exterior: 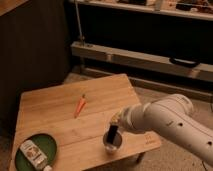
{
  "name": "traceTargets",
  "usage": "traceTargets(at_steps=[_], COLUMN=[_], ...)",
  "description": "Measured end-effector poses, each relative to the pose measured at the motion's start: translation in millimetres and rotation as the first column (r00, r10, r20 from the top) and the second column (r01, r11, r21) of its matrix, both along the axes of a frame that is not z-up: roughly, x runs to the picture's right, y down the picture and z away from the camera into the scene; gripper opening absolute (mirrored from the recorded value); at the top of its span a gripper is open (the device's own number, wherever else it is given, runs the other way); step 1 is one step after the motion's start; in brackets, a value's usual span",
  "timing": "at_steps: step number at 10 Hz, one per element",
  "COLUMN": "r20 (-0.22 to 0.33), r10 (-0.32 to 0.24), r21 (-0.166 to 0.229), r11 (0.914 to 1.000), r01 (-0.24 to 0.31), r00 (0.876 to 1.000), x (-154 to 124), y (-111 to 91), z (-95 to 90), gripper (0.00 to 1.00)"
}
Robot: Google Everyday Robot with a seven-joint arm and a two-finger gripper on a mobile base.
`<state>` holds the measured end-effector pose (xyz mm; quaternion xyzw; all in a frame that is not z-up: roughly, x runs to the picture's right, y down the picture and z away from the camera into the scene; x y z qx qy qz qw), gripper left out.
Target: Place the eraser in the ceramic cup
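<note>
The ceramic cup (112, 141) is small, round and whitish-grey, and stands near the front right edge of the wooden table (60, 112). The black flat block above the cup is my gripper's finger. My gripper (117, 121) is right above the cup, at the tip of the white arm (170, 125) that comes in from the right.
An orange carrot (80, 105) lies at the table's middle. A green round plate (35, 150) with a white bottle (31, 152) on it sits at the front left corner. Dark shelving and a metal rail stand behind the table.
</note>
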<state>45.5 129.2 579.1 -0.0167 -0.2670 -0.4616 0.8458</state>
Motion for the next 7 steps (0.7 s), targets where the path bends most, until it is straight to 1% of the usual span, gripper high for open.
traceTargets(at_steps=[2,3,4,5,6,7], r20=[0.011,0.017,0.020,0.021,0.031,0.029], r10=[-0.003,-0.003,-0.010,-0.018,-0.020,-0.017], r21=[-0.012,-0.021,-0.040,-0.055,-0.055,-0.055], r11=[0.9999,0.9998,0.9992,0.9983,0.9982,0.9983], r01=[0.003,0.004,0.011,0.020,0.022,0.018], r00=[1.000,1.000,1.000,1.000,0.999,0.999], x=[-1.0,-1.3,1.8,2.7,1.9,4.4], y=[-1.0,-0.5,1.5,3.5,2.4,2.5], z=[10.3,11.1,6.4,2.7,1.0,0.4], gripper=[0.64,0.72,0.79,0.80,0.80,0.80])
